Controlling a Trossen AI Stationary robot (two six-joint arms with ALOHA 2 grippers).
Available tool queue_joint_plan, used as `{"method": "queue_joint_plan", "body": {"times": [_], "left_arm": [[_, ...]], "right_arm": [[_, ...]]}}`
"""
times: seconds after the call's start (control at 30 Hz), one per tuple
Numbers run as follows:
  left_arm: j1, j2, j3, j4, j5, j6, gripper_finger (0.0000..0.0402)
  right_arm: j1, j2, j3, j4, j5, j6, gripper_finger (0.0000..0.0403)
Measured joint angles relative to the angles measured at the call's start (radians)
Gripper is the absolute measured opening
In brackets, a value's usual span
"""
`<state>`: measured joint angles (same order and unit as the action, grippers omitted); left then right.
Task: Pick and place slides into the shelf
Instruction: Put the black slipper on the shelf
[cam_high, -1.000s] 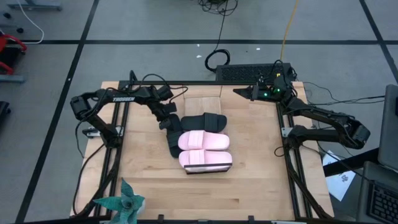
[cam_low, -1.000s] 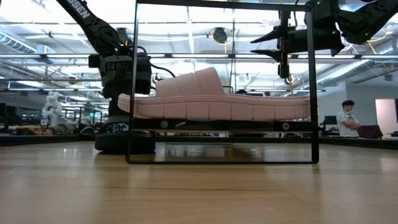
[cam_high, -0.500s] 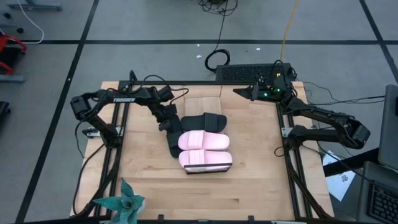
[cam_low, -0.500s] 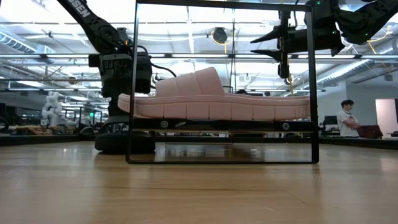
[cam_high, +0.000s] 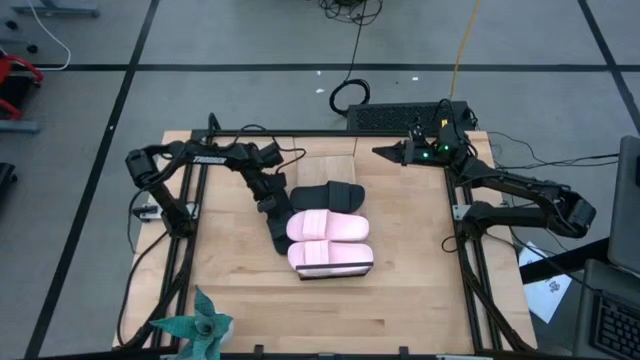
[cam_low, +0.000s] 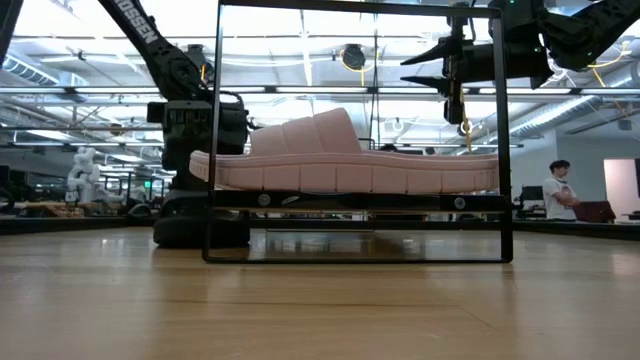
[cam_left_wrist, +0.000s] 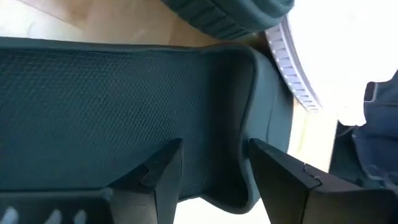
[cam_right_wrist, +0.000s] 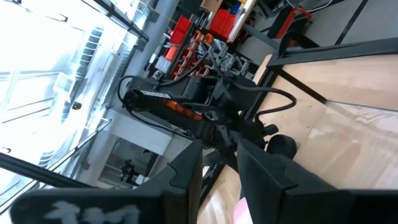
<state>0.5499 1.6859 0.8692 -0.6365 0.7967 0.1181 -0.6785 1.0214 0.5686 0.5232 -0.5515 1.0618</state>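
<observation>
Black slide (cam_high: 274, 228) lies on the table just left of the pink pair (cam_high: 330, 241) on the shelf (cam_high: 338, 273). Looks light, foamy, flexible; sidewall grip seems best. Left gripper (cam_left_wrist: 208, 177) straddles it, fingers narrowly apart. Right gripper (cam_high: 378, 151) waits high, slightly parted.

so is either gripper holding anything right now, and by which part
The left gripper is down at a black slide, its fingers over the dark material, but a closed hold cannot be told. The right gripper holds nothing.
</observation>
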Motion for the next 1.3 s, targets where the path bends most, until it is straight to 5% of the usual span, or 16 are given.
{"method": "queue_joint_plan", "body": {"times": [0.3,0.87,1.03,1.17,1.3], "left_arm": [[0.013,-0.001,0.000,0.000,0.155,0.007,0.0187],[-0.042,-0.001,0.000,-0.054,0.141,0.062,0.0186],[-0.067,-0.001,-0.001,-0.041,0.065,0.063,0.0183],[-0.070,-0.001,-0.001,-0.041,0.044,0.063,0.0141],[-0.062,-0.002,-0.001,-0.041,0.044,0.063,0.0055]], "right_arm": [[0.000,0.000,0.000,-0.002,0.002,0.000,0.0093],[0.000,0.000,0.000,-0.002,0.005,0.000,0.0093],[0.000,0.000,0.000,-0.002,0.005,0.000,0.0093],[0.000,0.000,0.000,-0.002,0.005,0.000,0.0093],[0.000,0.000,0.000,-0.002,0.005,0.000,0.0093]]}}
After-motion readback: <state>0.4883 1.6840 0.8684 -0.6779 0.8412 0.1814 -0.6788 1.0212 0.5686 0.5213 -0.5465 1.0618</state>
